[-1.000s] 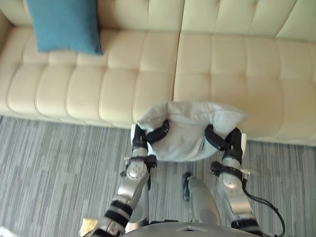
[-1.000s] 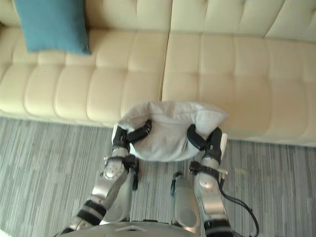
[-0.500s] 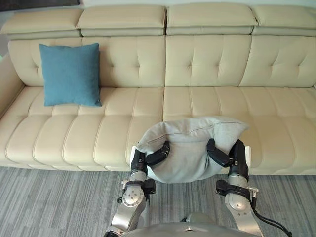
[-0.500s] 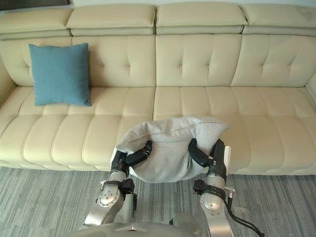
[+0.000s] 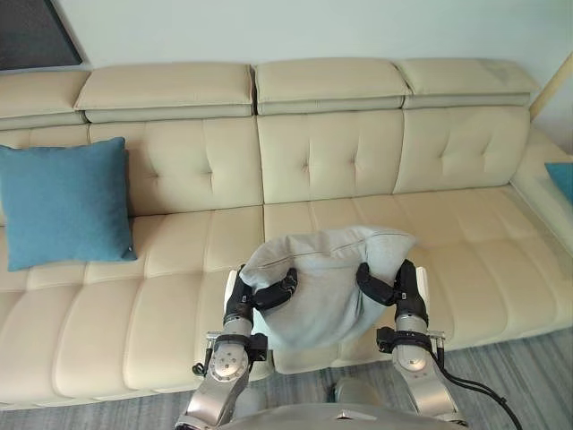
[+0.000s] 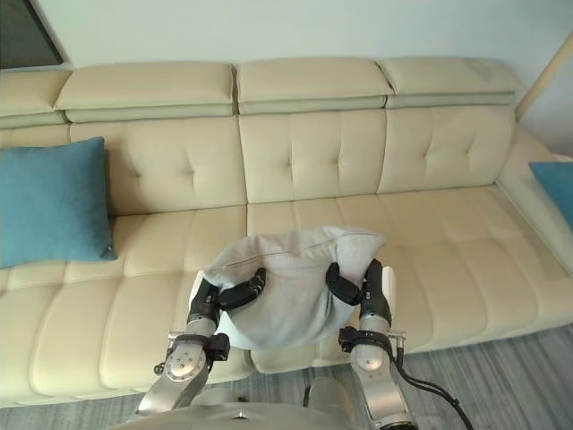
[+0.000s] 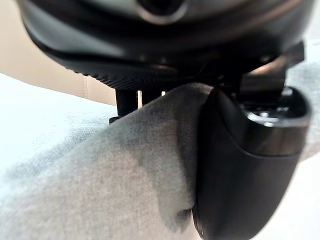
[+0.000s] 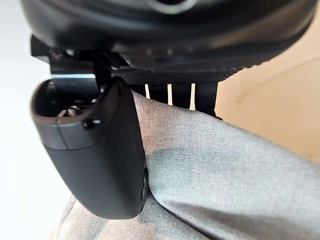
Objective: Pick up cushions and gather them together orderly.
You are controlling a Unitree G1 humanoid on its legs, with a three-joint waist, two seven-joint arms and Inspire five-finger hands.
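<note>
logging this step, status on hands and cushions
Left hand and right hand both shut on grey cushion, held above sofa. Blue cushion upright at sofa's left end. Bare seat between them.

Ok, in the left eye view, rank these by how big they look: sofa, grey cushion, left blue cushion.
Largest: sofa.
Then the left blue cushion and the grey cushion look about alike. The grey one is nearer and crumpled, so I won't rank them.

The grey cushion (image 5: 333,273) hides most fingers of the left hand (image 5: 253,298) and right hand (image 5: 399,287). At the sofa's (image 5: 322,161) left end a teal cushion (image 5: 63,206) is edge-cropped; at its right end a second teal cushion (image 6: 555,185) is mostly cut off
</note>
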